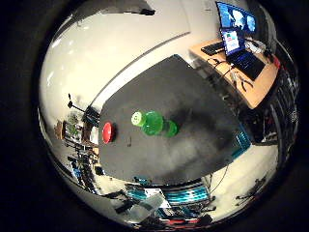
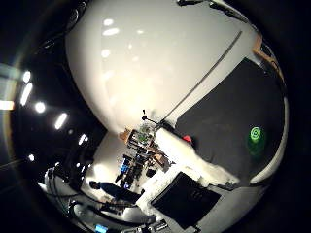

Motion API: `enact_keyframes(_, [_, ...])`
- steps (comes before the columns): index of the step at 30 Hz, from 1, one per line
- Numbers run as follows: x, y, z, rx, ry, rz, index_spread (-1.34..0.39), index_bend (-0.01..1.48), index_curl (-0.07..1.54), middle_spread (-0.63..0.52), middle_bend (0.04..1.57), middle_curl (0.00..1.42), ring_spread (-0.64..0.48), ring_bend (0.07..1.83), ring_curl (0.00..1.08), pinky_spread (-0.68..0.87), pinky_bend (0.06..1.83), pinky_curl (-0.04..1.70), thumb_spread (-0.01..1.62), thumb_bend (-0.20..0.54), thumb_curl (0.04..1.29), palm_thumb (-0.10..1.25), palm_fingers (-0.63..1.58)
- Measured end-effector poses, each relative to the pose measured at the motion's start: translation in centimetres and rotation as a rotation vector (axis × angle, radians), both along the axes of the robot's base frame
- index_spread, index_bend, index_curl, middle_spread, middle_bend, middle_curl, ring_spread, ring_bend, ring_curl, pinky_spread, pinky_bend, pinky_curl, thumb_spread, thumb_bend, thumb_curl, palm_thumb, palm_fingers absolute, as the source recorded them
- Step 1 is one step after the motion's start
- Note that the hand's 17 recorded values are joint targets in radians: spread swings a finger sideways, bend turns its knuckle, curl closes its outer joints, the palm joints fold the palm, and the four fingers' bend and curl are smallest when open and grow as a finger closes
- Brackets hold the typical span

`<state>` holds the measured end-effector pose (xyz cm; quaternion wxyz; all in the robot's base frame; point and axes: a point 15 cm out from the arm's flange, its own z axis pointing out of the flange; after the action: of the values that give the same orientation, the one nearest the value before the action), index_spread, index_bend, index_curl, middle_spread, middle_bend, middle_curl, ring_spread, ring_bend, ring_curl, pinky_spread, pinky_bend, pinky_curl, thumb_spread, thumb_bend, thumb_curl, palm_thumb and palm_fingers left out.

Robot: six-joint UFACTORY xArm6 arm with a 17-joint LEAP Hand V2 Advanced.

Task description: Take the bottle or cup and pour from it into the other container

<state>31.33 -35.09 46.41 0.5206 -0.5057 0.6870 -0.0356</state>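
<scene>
A white part of the hand (image 2: 197, 162) lies closest to the thumb-side camera, stretched across the view beside a black panel (image 2: 187, 198). Too little of it shows to tell whether the fingers are spread or curled, and nothing is seen held in it.

The hand is high above a dark table (image 1: 193, 92), which stands on a pale floor (image 1: 106, 43). Going from left to right on the table in the little-finger-side view, a red cup (image 1: 107, 132) sits close to the table's edge. Near it but apart from it is a green bottle (image 1: 153, 123) with a pale green cap, seen from above, well in from the edges. The rest of the tabletop around them is bare. Beyond the far corner of the table stands a wooden desk (image 1: 256, 89) with an open laptop (image 1: 237, 48) and a lit monitor (image 1: 235, 17) on it.
</scene>
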Motion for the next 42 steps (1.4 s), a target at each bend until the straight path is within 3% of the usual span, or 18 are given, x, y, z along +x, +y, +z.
enact_keyframes(11, [-1.7,-3.7,-3.9,0.118,-0.106,-0.016,-0.24,0.15,0.27,0.02,0.32,0.36,0.09,0.63,0.20,0.46,0.93,-0.01,1.06,-0.026,0.30,0.43,0.22])
enact_keyframes(18, [-2.1,-4.7,-8.3,0.235,-0.145,0.011,-0.24,0.17,0.28,0.00,0.35,0.36,0.07,0.66,0.20,0.44,0.94,-0.01,1.08,-0.018,0.32,0.52,0.22])
enact_keyframes(27, [-2.0,-5.9,-12.7,0.306,-0.130,0.007,-0.22,0.16,0.27,0.03,0.36,0.36,0.09,0.66,0.20,0.44,0.99,-0.01,1.09,-0.022,0.33,0.55,0.15])
enact_keyframes(42, [0.9,-4.1,-16.6,0.365,-0.096,0.073,-0.22,0.16,0.28,0.05,0.35,0.35,0.11,0.63,0.20,0.43,0.96,0.00,1.08,-0.023,0.33,0.57,0.12])
